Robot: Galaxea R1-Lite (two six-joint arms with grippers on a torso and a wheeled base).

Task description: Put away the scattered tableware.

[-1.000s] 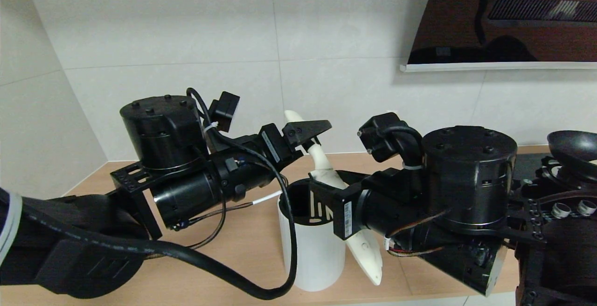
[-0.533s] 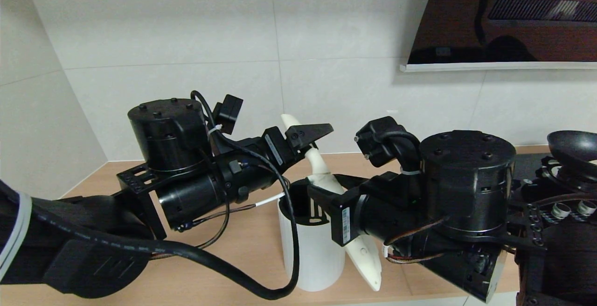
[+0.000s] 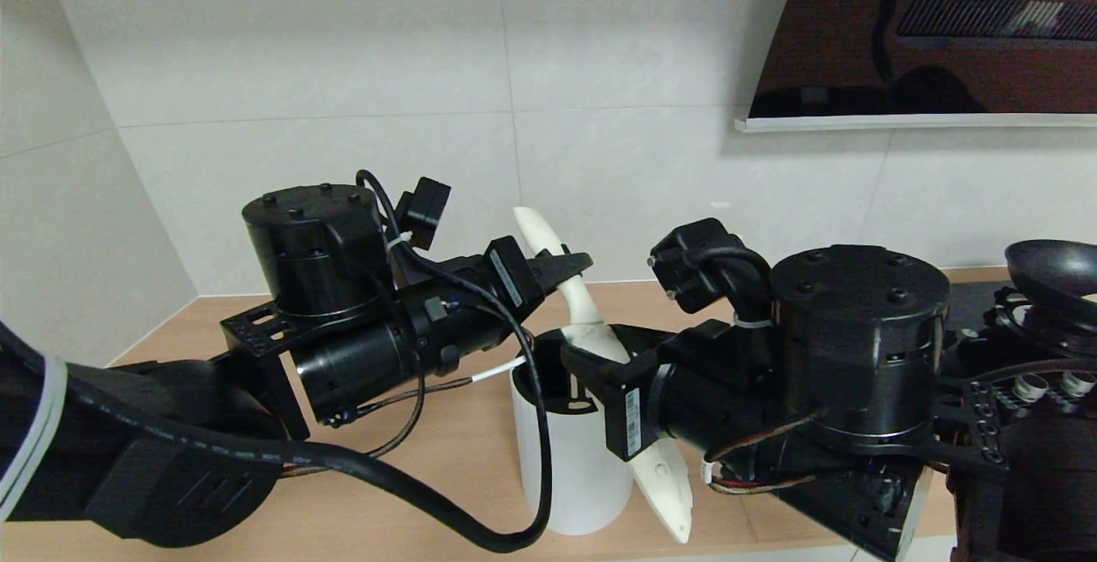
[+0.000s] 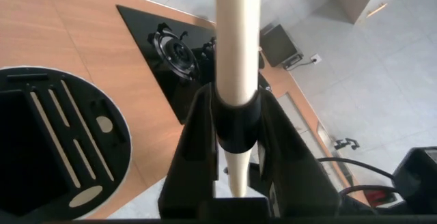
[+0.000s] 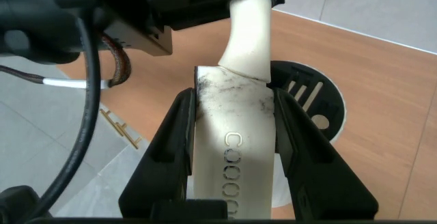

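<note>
Cream knife hangs tilted over the worktop, held at two places. My left gripper is clamped on the round handle. My right gripper is closed across the broad blade, whose tip dips in front of the white holder.

I read this as a handover just above the holder's slotted black lid. To do it well, I judge the right jaws should let go only once the left grip is firm, opening wide so the blade does not drag. The left arm would then need to lift the blade clear of the rim, bring the knife upright and line it with a slot before lowering. That smooth handle may swivel in the pinch, so slow moves suit.

The holder stands on the wooden counter, with the hob off to my right.
</note>
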